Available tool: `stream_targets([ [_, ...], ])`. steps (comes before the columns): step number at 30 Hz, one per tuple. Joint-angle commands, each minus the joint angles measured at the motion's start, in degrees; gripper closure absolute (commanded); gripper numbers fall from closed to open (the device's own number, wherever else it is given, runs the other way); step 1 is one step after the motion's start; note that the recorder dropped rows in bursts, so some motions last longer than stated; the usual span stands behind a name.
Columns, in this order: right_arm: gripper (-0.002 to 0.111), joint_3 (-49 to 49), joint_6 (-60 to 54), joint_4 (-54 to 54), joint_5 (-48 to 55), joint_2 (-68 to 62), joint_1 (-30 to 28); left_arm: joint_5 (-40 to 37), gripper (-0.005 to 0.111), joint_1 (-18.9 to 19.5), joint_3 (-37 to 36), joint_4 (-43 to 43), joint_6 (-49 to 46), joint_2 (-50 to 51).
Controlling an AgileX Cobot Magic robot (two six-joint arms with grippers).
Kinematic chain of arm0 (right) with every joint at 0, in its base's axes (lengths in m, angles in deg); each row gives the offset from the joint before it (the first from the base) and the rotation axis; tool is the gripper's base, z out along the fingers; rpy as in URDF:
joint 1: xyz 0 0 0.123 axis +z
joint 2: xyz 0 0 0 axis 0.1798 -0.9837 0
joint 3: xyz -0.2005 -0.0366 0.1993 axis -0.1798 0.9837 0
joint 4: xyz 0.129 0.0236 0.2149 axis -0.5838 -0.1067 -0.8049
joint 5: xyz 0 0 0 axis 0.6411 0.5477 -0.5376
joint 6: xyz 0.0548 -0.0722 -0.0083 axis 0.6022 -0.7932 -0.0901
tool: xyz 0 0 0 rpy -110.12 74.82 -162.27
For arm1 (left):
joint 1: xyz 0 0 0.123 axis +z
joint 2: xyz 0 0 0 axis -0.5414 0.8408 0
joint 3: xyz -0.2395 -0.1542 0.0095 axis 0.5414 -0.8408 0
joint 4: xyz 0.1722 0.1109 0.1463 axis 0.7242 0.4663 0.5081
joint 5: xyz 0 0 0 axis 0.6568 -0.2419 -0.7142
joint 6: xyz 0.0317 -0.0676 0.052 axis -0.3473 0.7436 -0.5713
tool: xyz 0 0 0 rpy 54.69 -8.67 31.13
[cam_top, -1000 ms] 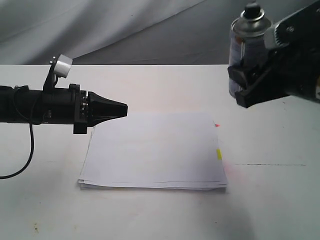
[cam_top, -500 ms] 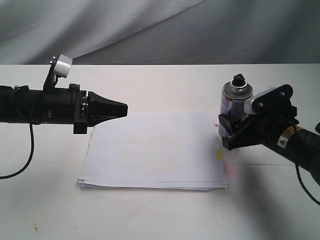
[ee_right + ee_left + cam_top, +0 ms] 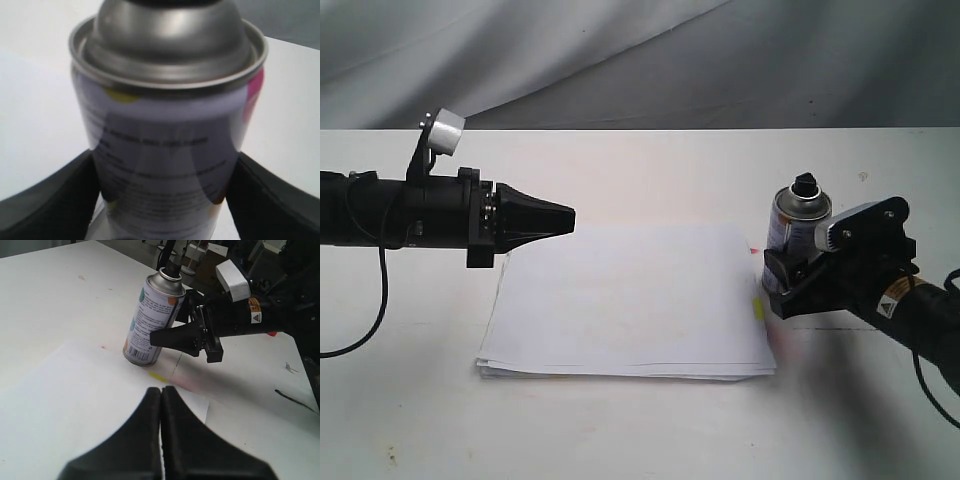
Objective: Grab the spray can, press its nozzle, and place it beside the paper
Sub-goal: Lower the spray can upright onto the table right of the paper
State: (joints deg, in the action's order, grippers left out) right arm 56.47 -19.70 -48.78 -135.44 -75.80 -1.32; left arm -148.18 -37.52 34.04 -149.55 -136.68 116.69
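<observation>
The silver-grey spray can (image 3: pixel 794 226) stands upright on the white table, right next to the right edge of the paper (image 3: pixel 630 300). The black nozzle (image 3: pixel 806 182) tops its dome. My right gripper (image 3: pixel 782 274) is shut on the can's lower body, one finger on each side (image 3: pixel 165 156). The right wrist view fills with the can (image 3: pixel 165 125). In the left wrist view the can (image 3: pixel 150 320) rests just past the paper's corner with its yellow tab (image 3: pixel 157 376). My left gripper (image 3: pixel 566 218) is shut on nothing and hovers above the paper's left side (image 3: pixel 161 390).
A grey cloth backdrop (image 3: pixel 620 60) hangs behind the table. A thin dark line (image 3: pixel 860 329) marks the table to the right of the paper. A black cable (image 3: pixel 370 320) loops under the left arm.
My right gripper has come down with the can, from high at the upper right to the table beside the paper's right edge. The left arm has not moved.
</observation>
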Motion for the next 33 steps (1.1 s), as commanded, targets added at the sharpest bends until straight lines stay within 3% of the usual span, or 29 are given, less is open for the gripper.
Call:
stream_targets([
  [1,0.108,-0.07,-0.34,-0.26,-4.41,-0.09,-0.43,-0.53,0.107,0.09,-0.33,-0.14,0.22,-0.51],
  [12,0.106,-0.07,-0.34,-1.56,-4.54,-0.09,-0.43,-0.53,0.107,0.09,-0.33,-0.14,0.22,-0.51],
  [15,0.094,-0.07,-0.34,-1.56,-4.54,-0.09,-0.43,-0.53,0.107,0.09,-0.33,-0.14,0.22,-0.51],
  [23,0.046,-0.07,-0.34,-5.46,-4.21,-0.09,-0.43,-0.53,0.107,0.09,-0.33,-0.14,0.22,-0.51],
  [28,0.035,-0.07,-0.34,-6.21,-3.04,-0.09,-0.43,-0.53,0.107,0.09,-0.33,-0.14,0.37,-0.51],
  [33,0.034,-0.07,-0.34,-6.21,-3.07,-0.09,-0.43,-0.53,0.107,0.09,-0.33,-0.14,0.37,-0.51],
])
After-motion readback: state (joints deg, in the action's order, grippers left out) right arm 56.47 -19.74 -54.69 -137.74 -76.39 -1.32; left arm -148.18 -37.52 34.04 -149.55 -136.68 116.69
